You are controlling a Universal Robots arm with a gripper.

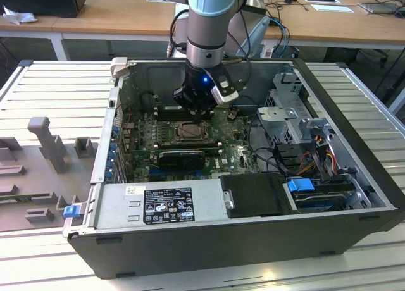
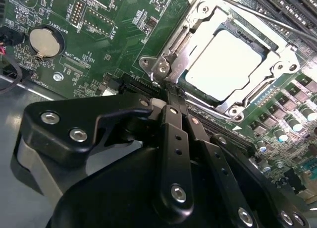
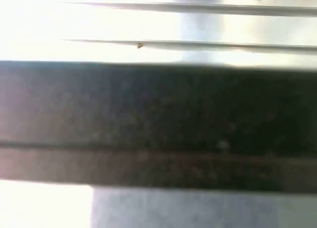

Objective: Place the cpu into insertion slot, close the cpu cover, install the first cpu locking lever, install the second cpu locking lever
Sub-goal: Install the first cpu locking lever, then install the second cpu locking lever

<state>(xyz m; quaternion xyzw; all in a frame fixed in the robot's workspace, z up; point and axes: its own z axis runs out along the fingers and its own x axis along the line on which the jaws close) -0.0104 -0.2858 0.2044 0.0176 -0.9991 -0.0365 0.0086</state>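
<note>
seemingly closed, gripper point(image 2: 171, 91) tips just beside covered cpu point(image 2: 228, 64).

open computer case point(image 1: 354, 145), green motherboard point(image 2: 99, 44), coin battery point(image 2: 43, 41)

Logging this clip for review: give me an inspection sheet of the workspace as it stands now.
Surface: open computer case lying on a ribbed metal table.
Job's things: cpu sits in the insertion slot; cpu cover lies closed around it, frame flat on the rim.
Clutter: grey fixture blocks on the table at the exterior view's left; coin cell on the motherboard.
Hand: the hand is shut, fingertips together at the slot's corner, holding nothing visible.
Cables: coloured wire bundle inside the case at the exterior view's right.
Surroundings: wooden desks behind.
</note>
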